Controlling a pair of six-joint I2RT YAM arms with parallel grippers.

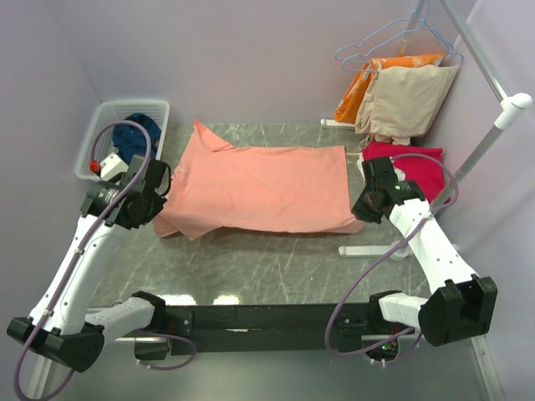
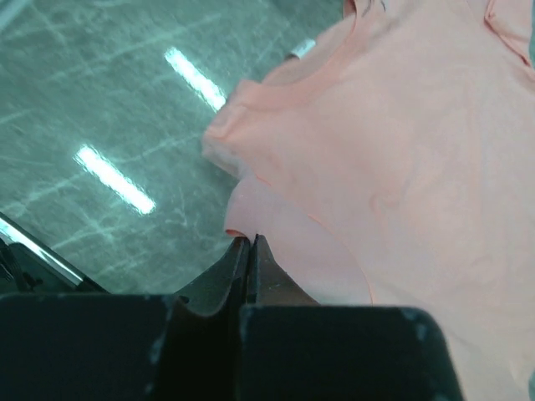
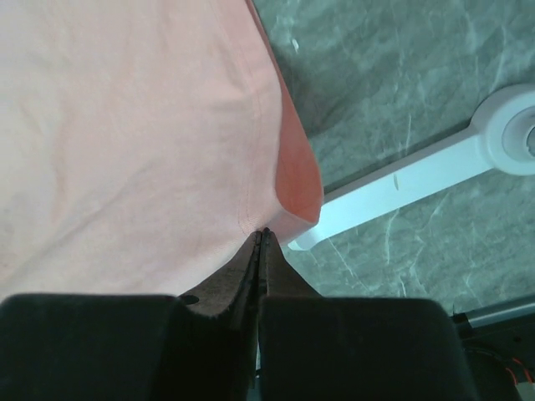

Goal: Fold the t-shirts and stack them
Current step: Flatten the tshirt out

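The salmon-pink t-shirt [image 1: 259, 188] lies spread across the middle of the marble table. My left gripper [image 1: 159, 200] is at its left edge, and in the left wrist view its jaws [image 2: 251, 239] are pressed together on the cloth's [image 2: 401, 150] rim. My right gripper [image 1: 361, 209] is at the shirt's right edge. In the right wrist view it [image 3: 266, 230] is shut on the hem of the pink cloth [image 3: 125, 125], whose corner curls up beside the tips. A crimson-red t-shirt [image 1: 414, 167] lies at the far right. A navy-blue one [image 1: 134, 138] sits in the basket.
A white basket [image 1: 134, 104] stands at the back left. Orange and beige garments [image 1: 410, 96] hang on hangers at the back right. A slanted rack pole [image 1: 476, 154] rises at the right, and its white foot [image 1: 368, 249] [image 3: 401, 180] lies on the table by my right gripper.
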